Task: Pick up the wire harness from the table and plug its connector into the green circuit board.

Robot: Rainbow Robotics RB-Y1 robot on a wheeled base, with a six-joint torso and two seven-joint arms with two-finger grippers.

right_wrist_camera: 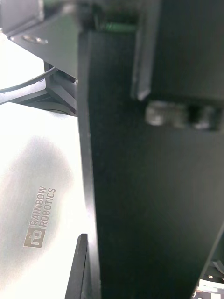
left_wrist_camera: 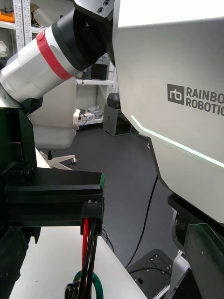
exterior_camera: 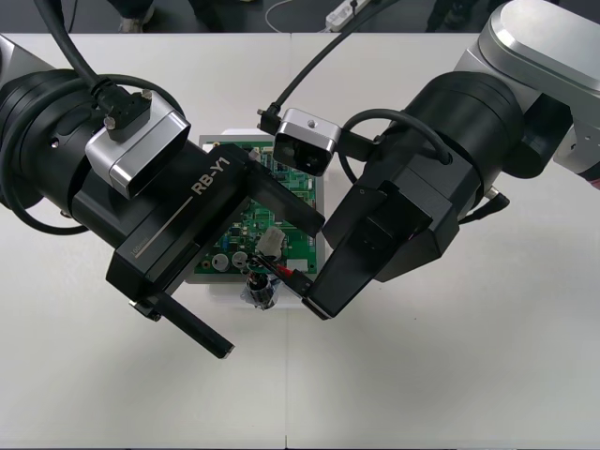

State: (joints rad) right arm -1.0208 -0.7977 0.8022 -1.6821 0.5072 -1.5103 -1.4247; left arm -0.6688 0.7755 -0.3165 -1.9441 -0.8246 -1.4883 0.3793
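The green circuit board (exterior_camera: pixel 296 246) on its white base (exterior_camera: pixel 214 278) lies mid-table, largely covered by both arms. My right gripper (exterior_camera: pixel 305 287) reaches in from the right to the board's front edge and is shut on the harness's black plug (left_wrist_camera: pixel 92 211). Red and black wires (left_wrist_camera: pixel 87 252) hang from the plug, and red wire (exterior_camera: pixel 279 270) shows at the gripper tip. The round socket (exterior_camera: pixel 261 293) rests just off the board's front edge. My left gripper (exterior_camera: pixel 271 288) stands open over the board. One of its fingers (exterior_camera: pixel 286 204) is over the board and the other (exterior_camera: pixel 199 330) is out over the table.
Pale table stretches in front of the board and to both sides. A power strip (exterior_camera: pixel 343 12) and cables lie on the dark floor beyond the far edge. The left gripper's black body (right_wrist_camera: pixel 37 187) stands close against the right wrist camera.
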